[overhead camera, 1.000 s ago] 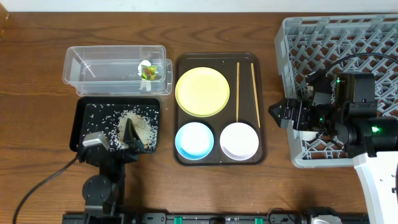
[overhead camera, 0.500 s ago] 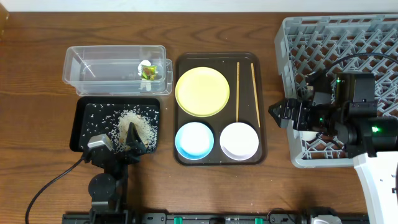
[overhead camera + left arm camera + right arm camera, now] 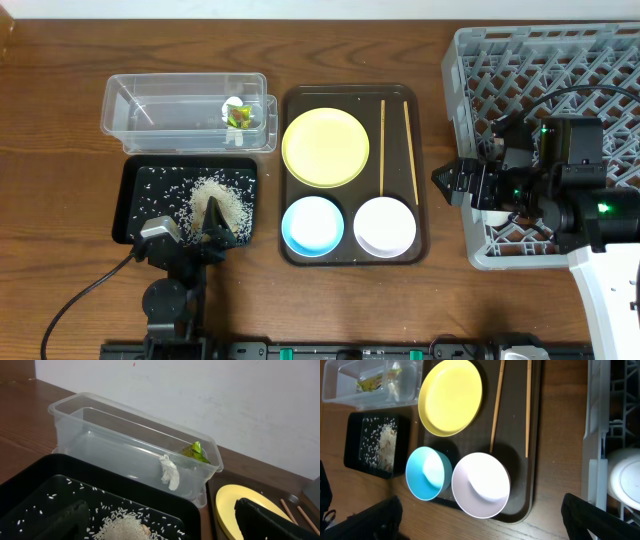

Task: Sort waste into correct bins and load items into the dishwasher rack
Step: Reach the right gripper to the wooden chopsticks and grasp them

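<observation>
The clear tub (image 3: 170, 105) holds the green-and-yellow wrapper (image 3: 240, 115) and the white scrap (image 3: 170, 472). The wrapper also shows in the left wrist view (image 3: 196, 451). The black tray (image 3: 140, 195) holds a heap of rice (image 3: 225, 203). My left gripper (image 3: 190, 232) is open and empty high over this tray, with the rice (image 3: 125, 525) well below its fingers (image 3: 165, 527). The yellow plate (image 3: 325, 147), blue bowl (image 3: 313, 225), white bowl (image 3: 385, 226) and chopsticks (image 3: 382, 140) lie on the brown serving tray. My right gripper (image 3: 448, 185) is open and empty at the grey rack's (image 3: 560, 70) left wall.
The brown serving tray (image 3: 425, 240) lies between the bins and the rack. In the right wrist view the white bowl (image 3: 481, 485) and blue bowl (image 3: 427, 474) lie just ahead of the open fingers (image 3: 485, 522). The right arm's body covers the rack's front part.
My left gripper has come down a little toward the rice heap. The right arm and all objects are still.
</observation>
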Controlling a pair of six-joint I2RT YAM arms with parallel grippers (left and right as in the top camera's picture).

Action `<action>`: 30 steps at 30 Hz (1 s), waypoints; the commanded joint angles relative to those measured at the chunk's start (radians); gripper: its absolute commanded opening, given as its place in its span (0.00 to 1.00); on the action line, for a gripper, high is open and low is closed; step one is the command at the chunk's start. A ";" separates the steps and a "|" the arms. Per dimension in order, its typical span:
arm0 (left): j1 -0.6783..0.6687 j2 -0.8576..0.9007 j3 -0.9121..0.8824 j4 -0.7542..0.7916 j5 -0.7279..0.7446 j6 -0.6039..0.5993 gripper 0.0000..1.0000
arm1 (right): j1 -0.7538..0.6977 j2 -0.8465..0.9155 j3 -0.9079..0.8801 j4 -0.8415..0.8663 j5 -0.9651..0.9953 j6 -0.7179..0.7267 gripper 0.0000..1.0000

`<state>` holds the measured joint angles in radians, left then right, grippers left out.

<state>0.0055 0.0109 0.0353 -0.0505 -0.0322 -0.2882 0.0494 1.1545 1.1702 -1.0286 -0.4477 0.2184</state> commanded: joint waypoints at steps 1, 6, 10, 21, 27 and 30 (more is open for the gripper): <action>0.005 -0.006 -0.031 -0.018 -0.001 -0.005 0.95 | 0.010 -0.003 0.013 0.000 0.003 -0.010 0.99; 0.005 -0.006 -0.031 -0.018 -0.001 -0.005 0.95 | 0.010 -0.003 0.013 0.114 -0.014 0.120 0.99; 0.005 -0.006 -0.031 -0.019 -0.001 -0.005 0.95 | 0.074 0.023 0.013 0.163 -0.010 0.155 0.99; 0.005 -0.006 -0.031 -0.019 -0.001 -0.005 0.95 | 0.298 0.305 0.013 0.349 0.311 0.120 0.84; 0.005 -0.006 -0.031 -0.019 -0.001 -0.005 0.95 | 0.296 0.520 0.013 0.513 0.318 0.179 0.49; 0.005 -0.006 -0.031 -0.019 -0.001 -0.005 0.95 | 0.296 0.620 0.013 0.604 0.320 0.186 0.44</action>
<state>0.0055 0.0109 0.0349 -0.0502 -0.0322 -0.2882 0.3370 1.7084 1.1728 -0.4599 -0.1505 0.3836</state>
